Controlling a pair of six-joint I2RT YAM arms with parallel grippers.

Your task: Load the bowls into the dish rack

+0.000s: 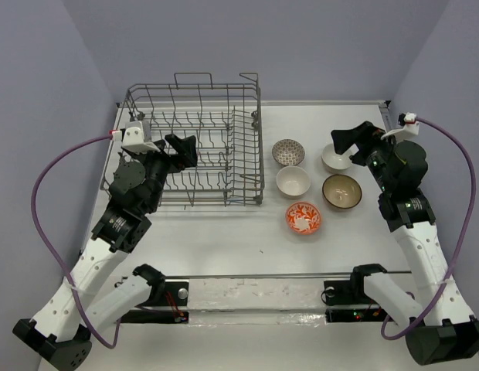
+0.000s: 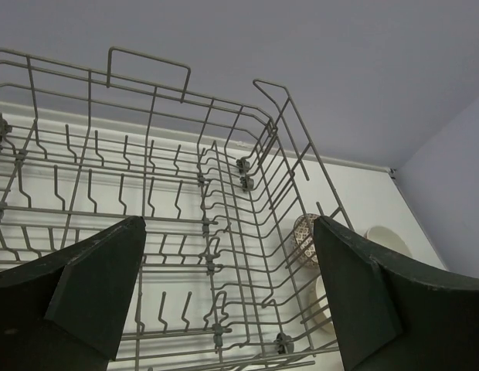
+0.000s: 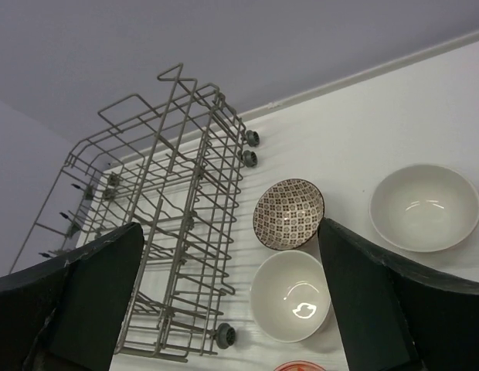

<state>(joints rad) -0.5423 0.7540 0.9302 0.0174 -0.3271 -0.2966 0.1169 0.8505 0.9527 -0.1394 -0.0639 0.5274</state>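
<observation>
Orange-red bowl (image 1: 303, 218) sits nearest on the white desk (image 1: 224, 239), right of the middle of the frame. Just behind it are the brown bowl (image 1: 341, 191) and a white bowl (image 1: 293, 181), then the grey-patterned bowl (image 1: 288, 151) and the other white bowl (image 1: 334, 158), all outside the grey dish rack (image 1: 201, 147) at the upper left. The left hand (image 1: 183, 149) hangs over the rack and the right hand (image 1: 345, 141) is by the far white bowl, both spread wide and holding nothing.

No legible text, label, brand mark, number or sign appears in any view. The markings on the grey-patterned bowl (image 1: 288, 152) and the orange-red bowl (image 1: 303, 218) are ornament only, not characters.
</observation>
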